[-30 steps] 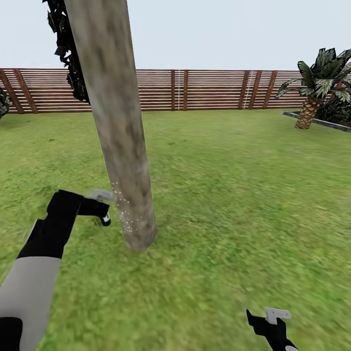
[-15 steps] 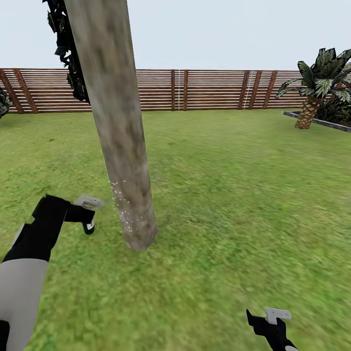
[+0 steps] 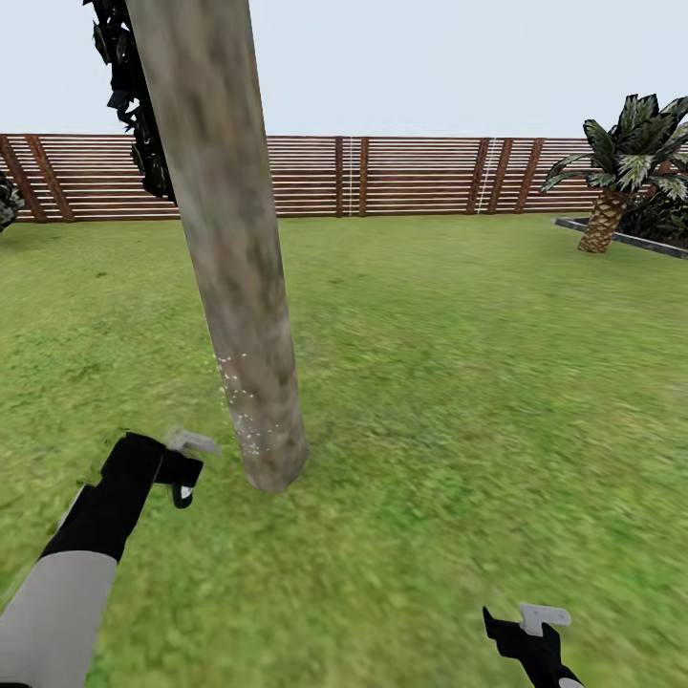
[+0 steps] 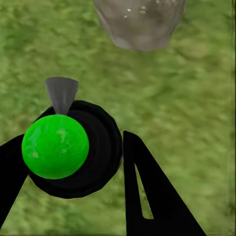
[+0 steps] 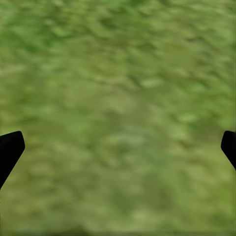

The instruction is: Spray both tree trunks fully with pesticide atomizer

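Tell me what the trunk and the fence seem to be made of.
The trunk looks like smooth bark or weathered wood, matte, mottled grey-brown with greenish patches; white specks dot its lower part. The fence looks like stained wood: reddish-brown horizontal slats between darker posts, with no shine. As both are rendered, the textures are only a guide.

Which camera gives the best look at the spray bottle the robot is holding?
The left wrist view: the atomizer sits close up between the left fingers, green ball, black body and grey nozzle clear. The head view shows just a small pale piece of it. The right wrist view looks at grass.
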Controlling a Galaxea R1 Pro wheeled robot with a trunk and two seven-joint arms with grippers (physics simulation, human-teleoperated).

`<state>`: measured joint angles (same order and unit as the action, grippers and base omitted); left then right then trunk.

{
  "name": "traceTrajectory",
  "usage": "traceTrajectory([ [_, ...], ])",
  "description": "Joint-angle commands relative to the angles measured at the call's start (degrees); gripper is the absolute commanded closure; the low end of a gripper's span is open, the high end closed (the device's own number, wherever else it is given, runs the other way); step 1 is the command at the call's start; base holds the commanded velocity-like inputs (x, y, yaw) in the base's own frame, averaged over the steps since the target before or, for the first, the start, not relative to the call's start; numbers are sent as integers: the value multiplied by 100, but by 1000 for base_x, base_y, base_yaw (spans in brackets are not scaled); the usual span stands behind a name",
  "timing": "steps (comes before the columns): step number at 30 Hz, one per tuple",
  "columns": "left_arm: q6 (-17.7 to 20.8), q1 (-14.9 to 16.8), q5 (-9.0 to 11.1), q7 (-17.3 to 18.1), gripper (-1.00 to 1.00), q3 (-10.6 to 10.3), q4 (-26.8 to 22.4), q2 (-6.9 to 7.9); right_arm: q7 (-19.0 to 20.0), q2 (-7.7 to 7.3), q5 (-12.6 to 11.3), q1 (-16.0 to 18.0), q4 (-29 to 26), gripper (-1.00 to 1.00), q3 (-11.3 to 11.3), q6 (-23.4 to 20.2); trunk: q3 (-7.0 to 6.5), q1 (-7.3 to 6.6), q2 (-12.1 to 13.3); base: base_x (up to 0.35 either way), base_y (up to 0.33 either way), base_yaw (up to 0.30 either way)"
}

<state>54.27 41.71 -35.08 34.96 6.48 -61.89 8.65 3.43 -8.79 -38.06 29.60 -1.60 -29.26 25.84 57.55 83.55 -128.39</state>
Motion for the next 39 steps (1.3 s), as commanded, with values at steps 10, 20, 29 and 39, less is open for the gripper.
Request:
traceTrajectory([
  [10, -1291, 0, 1423, -1565, 100, 204, 1217, -397, 0, 0, 0, -15, -1, -100, 0, 0, -1, -1, -1, -162, -69, 0],
  [20, -1187, 9, 1436, -1808, 100, 209, 745, -633, 0, 0, 0, -15, -5, -100, 0, 0, -1, -1, -1, 37, -246, 0],
  [29, -1090, 11, 1434, -1808, 100, 180, 625, -656, 0, 0, 0, -15, -6, -100, 0, 0, -1, -1, -1, -160, -15, 0],
  [39, -84, 236, 1423, -1774, 100, 209, 31, -863, 0, 0, 0, -15, -4, -100, 0, 0, -1, -1, -1, -5, 0, 0],
])
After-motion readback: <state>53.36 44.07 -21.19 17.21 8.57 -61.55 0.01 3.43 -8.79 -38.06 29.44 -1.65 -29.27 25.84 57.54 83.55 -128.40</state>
